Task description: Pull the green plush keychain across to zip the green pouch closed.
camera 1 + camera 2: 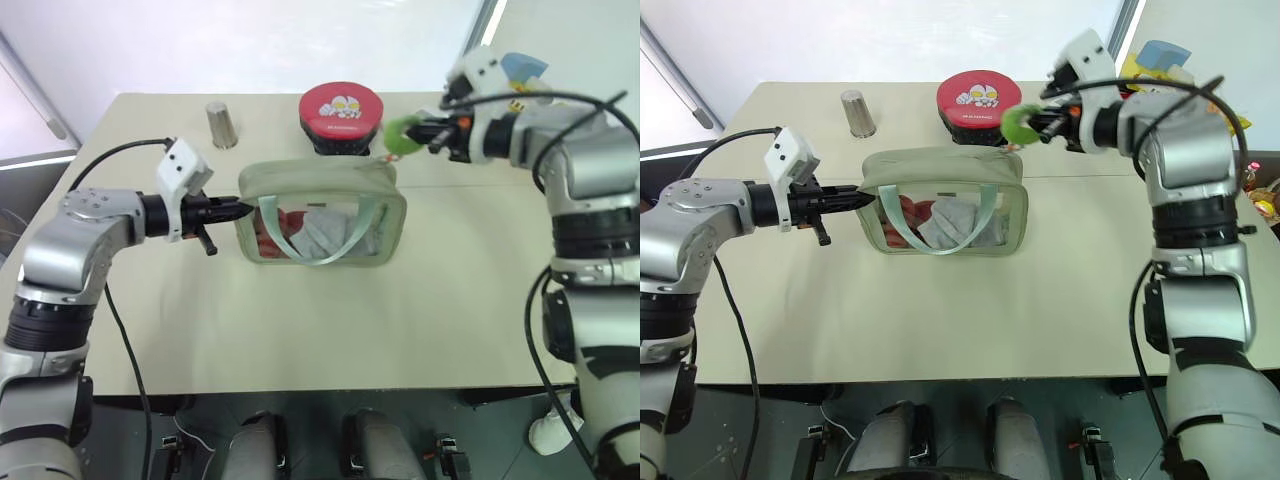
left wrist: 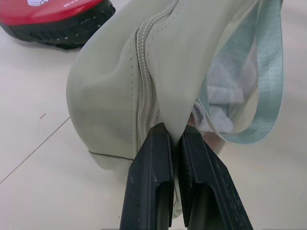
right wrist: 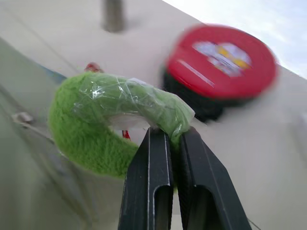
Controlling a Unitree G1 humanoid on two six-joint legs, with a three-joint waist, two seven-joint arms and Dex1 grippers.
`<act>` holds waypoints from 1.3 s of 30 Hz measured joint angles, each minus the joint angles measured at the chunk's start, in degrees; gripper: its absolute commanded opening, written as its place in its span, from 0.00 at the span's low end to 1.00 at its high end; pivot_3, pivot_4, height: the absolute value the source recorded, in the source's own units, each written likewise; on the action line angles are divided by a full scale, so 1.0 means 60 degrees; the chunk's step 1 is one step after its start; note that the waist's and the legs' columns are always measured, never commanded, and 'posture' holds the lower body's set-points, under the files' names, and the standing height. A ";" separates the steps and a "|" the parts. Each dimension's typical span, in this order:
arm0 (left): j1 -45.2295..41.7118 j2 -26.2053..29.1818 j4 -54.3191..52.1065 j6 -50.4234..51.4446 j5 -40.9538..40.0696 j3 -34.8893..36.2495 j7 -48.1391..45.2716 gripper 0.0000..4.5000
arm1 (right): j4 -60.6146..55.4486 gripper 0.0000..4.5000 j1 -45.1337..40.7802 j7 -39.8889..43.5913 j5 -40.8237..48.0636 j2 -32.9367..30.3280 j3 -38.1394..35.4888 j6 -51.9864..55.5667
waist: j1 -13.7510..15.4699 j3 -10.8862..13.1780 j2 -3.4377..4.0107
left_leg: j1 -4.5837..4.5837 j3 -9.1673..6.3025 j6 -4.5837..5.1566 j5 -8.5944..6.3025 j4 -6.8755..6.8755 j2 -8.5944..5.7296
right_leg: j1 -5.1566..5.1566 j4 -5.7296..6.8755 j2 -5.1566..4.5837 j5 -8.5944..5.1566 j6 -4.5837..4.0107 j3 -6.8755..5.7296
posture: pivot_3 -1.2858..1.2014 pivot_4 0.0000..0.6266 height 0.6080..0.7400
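Right wrist view shows the right gripper [image 3: 165, 139] with its two black fingers pinched together on the rim of the green plush keychain [image 3: 103, 127], the fuzzy ring standing just past the fingertips and partly wrapped in clear film. In the left eye view that charm sits at the tip of the right gripper, raised just above the far right corner of the green pouch [image 1: 322, 215], with the red tin [image 1: 341, 114] close beside it and a small metal cup [image 1: 221, 124] well off toward the other arm. The left gripper [image 1: 236, 208] is clamped narrow on a fold of fabric at the pouch's opposite end, right beside the zipper line, which in the left wrist view runs away from the fingertips along the top of the bag. The pouch rests on the table [image 1: 300, 330], lying between the two grippers, its strap loop draped over the clear window. Judging from the charm's place at the far corner, the zip looks at or near the end of its run, though the slider itself is too small to make out. To finish well, the pull should follow the line of the zipper, not lift away from it, while the left grip holds its end firm so the bag stays taut and does not slide toward the tin; a jerk could slip the plush from the fingers.
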 measured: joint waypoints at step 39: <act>0.0081 0.1091 0.0168 0.0470 -0.0241 0.0641 -0.0180 0.99 | -0.0510 0.99 0.1696 0.3121 0.1259 -0.1955 -0.0215 -0.1377 | 0.0124 0.0004 0.0006 | 0.0012 0.0005 -0.0002 0.0001 -0.0010 0.0017 | 0.0010 -0.0035 0.0034 0.0000 0.0000 0.0003 | 0.52 0.24 1.00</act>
